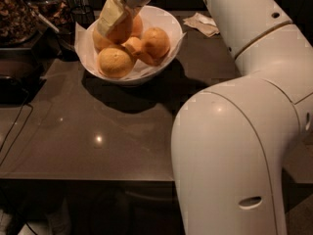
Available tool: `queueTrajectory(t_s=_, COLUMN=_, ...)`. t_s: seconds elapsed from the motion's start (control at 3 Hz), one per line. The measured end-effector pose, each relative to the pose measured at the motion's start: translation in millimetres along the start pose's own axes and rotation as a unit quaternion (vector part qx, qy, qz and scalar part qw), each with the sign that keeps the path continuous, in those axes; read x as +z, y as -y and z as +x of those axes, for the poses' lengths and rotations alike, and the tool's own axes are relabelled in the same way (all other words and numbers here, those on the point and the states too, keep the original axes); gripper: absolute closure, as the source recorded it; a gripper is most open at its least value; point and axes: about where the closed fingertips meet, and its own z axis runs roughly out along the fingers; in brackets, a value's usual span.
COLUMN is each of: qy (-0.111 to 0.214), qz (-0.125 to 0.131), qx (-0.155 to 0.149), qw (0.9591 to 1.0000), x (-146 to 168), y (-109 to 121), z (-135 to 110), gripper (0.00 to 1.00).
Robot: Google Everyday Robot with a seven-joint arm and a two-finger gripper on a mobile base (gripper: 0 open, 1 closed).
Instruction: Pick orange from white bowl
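Dark, glossy brown table (98, 131), dimly lit, with one small glint of light near its middle. At its far left, containers of brown bits (17, 13); far right, crumpled napkin (204, 23); along its left edge, black cable (12, 131). Above its far edge, gripper (113, 18).

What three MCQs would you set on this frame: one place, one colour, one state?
1. Where is the hand?
A) above the white bowl, at its far-left side, by the oranges
B) at the frame's near edge
C) at the far right
2. What colour is the bowl?
A) blue
B) white
C) black
3. What state is the bowl in?
A) overturned
B) upright and empty
C) upright on the table, holding fruit
Key: 1A, the hand is above the rim; 2B, the rim is glossy white; 3C, oranges sit inside it.
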Motion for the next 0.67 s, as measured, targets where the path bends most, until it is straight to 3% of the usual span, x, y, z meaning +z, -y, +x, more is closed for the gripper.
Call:
queueTrajectory(t_s=0.33, qy=0.0, qz=0.0, qx=0.0, qw=1.0, x=-0.1, y=-0.1, z=0.0, gripper=1.0)
queueTrajectory(t_s=0.67, qy=0.035, qz=0.02, qx=-0.005, qw=0.9992, x=-48.6, y=-49.6, z=7.9, gripper=1.0)
